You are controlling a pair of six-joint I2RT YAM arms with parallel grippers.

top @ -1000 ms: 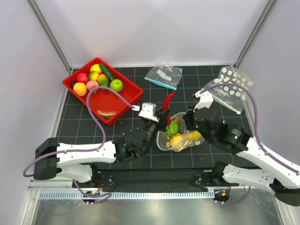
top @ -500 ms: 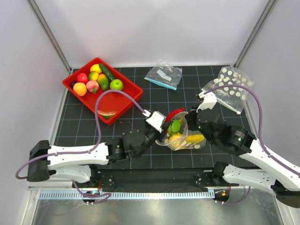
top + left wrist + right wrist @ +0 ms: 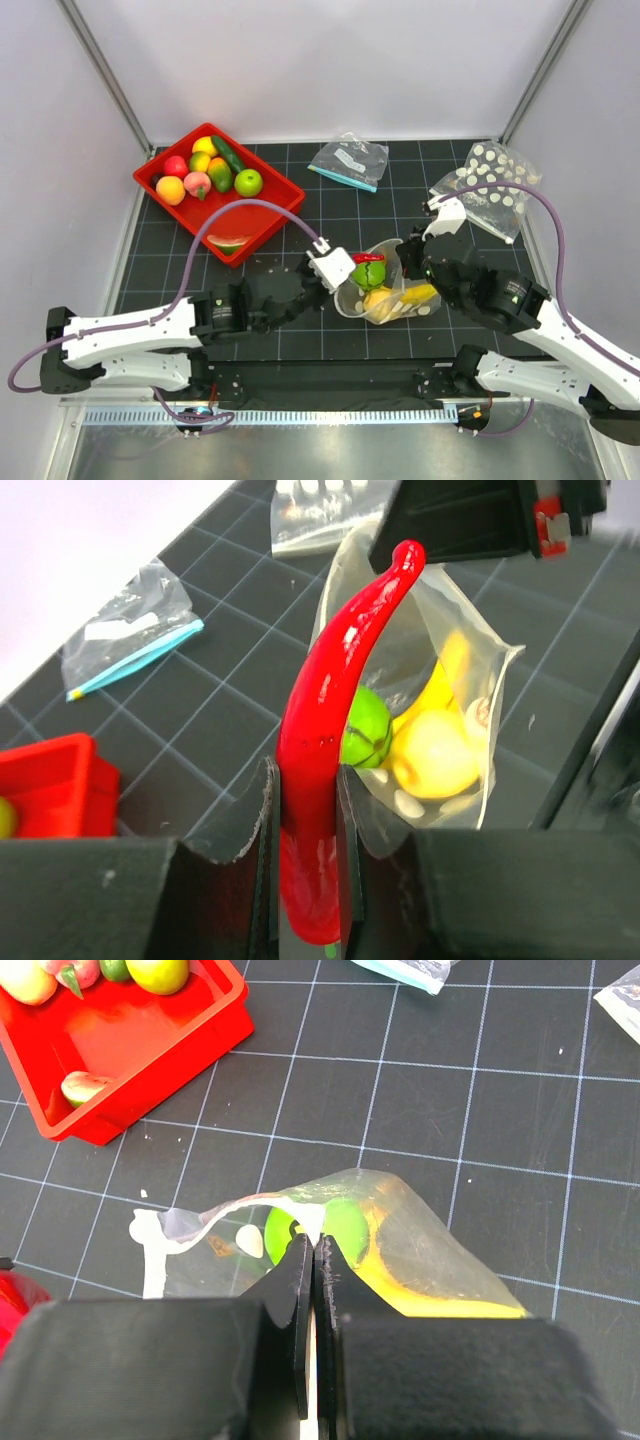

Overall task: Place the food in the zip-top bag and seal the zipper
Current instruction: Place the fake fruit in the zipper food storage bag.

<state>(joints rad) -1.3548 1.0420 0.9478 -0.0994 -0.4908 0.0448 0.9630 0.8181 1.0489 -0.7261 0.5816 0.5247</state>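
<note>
My left gripper (image 3: 305, 772) is shut on the thick end of a glossy red chili (image 3: 330, 700). Its thin tip points over the open mouth of the zip-top bag (image 3: 490, 710). Inside the bag lie a green round fruit (image 3: 365, 730), a lemon (image 3: 435, 765) and a banana (image 3: 450, 670). From above, the chili (image 3: 368, 258) sits at the bag's (image 3: 395, 300) left rim, just right of the left gripper (image 3: 345, 268). My right gripper (image 3: 313, 1242) is shut on the bag's rim, the zipper (image 3: 230, 1208), and holds it raised over the green fruit (image 3: 345, 1228).
A red tray (image 3: 182, 221) at the back left holds several more toy fruits. A clear undotted bag with a teal strip (image 3: 348, 162) lies at the back centre. Another white-dotted bag (image 3: 490, 185) lies at the back right.
The left gripper has carried the chili down and toward me, from pointing up behind the bag to the bag's mouth. The right gripper has kept its hold on the rim.
</note>
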